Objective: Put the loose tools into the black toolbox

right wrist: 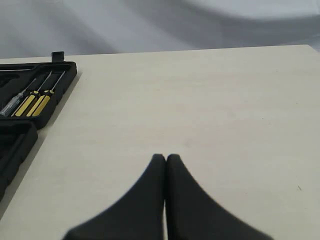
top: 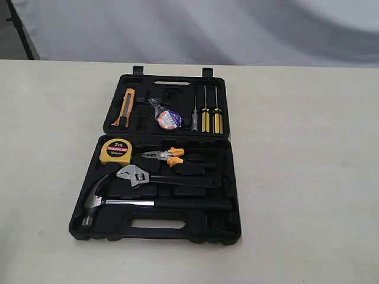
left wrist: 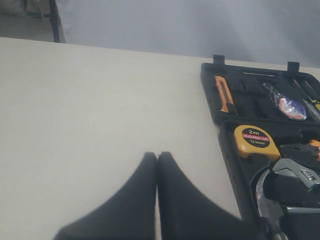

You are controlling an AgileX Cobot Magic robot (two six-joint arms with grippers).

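Observation:
The black toolbox (top: 231, 177) lies open on the table, both halves flat. In its near half rest the steel claw hammer (top: 118, 203) and the silver-jawed adjustable wrench (top: 142, 176). The blue tape roll (top: 168, 120) with its coloured label sits in the far half. In the left wrist view the toolbox (left wrist: 227, 145) lies off to one side, with the wrench jaw (left wrist: 295, 170), the hammer head (left wrist: 265, 200) and the tape roll (left wrist: 292, 107) showing. My left gripper (left wrist: 157, 156) is shut and empty over bare table. My right gripper (right wrist: 166, 157) is shut and empty, apart from the toolbox (right wrist: 55, 95).
A yellow tape measure (top: 115, 151) and orange-handled pliers (top: 166, 156) sit in the near half. An orange utility knife (top: 125, 106) and yellow-handled screwdrivers (top: 211, 118) lie in the far half. Neither arm shows in the exterior view. Pale table (top: 308, 177) surrounds the case.

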